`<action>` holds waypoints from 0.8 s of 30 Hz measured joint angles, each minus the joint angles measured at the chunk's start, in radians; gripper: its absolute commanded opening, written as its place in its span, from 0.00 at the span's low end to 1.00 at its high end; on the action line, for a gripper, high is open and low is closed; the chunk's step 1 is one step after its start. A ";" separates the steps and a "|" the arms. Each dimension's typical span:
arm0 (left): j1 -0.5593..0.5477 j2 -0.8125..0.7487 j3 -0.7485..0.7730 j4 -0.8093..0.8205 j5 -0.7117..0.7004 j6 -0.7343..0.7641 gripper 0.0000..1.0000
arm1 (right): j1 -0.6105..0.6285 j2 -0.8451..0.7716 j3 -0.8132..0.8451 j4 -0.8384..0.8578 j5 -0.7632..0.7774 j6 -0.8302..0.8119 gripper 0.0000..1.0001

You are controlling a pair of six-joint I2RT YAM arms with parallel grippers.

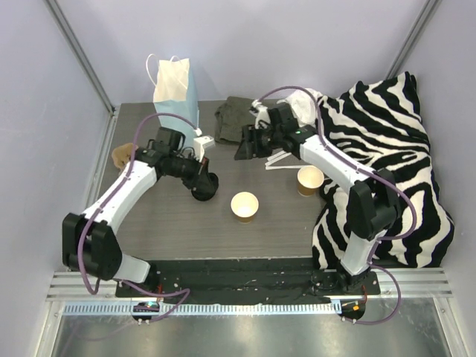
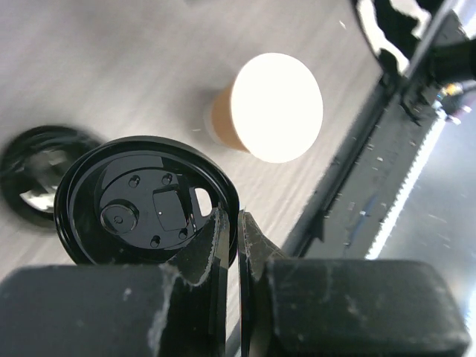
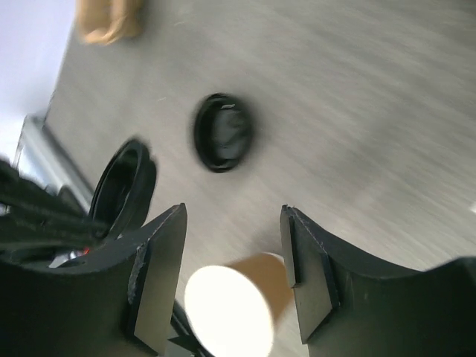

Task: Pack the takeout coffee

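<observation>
A tan paper takeout coffee cup (image 1: 244,206), white inside, stands open and lidless at the table's middle. My left gripper (image 1: 199,177) is just left of it, shut on the rim of a round black lid (image 2: 141,201), which hangs tilted above the table with the cup (image 2: 271,108) beyond it. A second black lid (image 2: 37,178) lies flat on the table. My right gripper (image 1: 245,147) hovers open behind the cup. In the right wrist view the cup (image 3: 238,305) shows below the right gripper (image 3: 234,216), apart from both fingers.
Another lidless tan cup (image 1: 310,180) stands by the zebra-striped cloth (image 1: 387,149) on the right. A blue paper bag (image 1: 177,89) stands upright at the back left, with a dark cloth (image 1: 234,115) beside it. A brown pulp carrier (image 1: 119,154) sits at the left edge.
</observation>
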 measured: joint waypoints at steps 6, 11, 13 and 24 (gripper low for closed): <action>-0.042 0.210 0.023 0.043 0.068 -0.080 0.00 | -0.212 -0.037 -0.041 -0.053 -0.006 -0.001 0.61; -0.042 0.304 0.033 0.099 0.077 -0.150 0.00 | -0.237 -0.102 -0.079 -0.076 -0.011 -0.002 0.61; -0.041 0.311 0.033 0.117 0.069 -0.164 0.00 | -0.225 -0.119 -0.079 -0.078 -0.018 -0.003 0.61; 0.029 0.385 0.033 0.164 0.054 -0.164 0.00 | -0.212 -0.131 -0.089 -0.082 -0.034 -0.003 0.62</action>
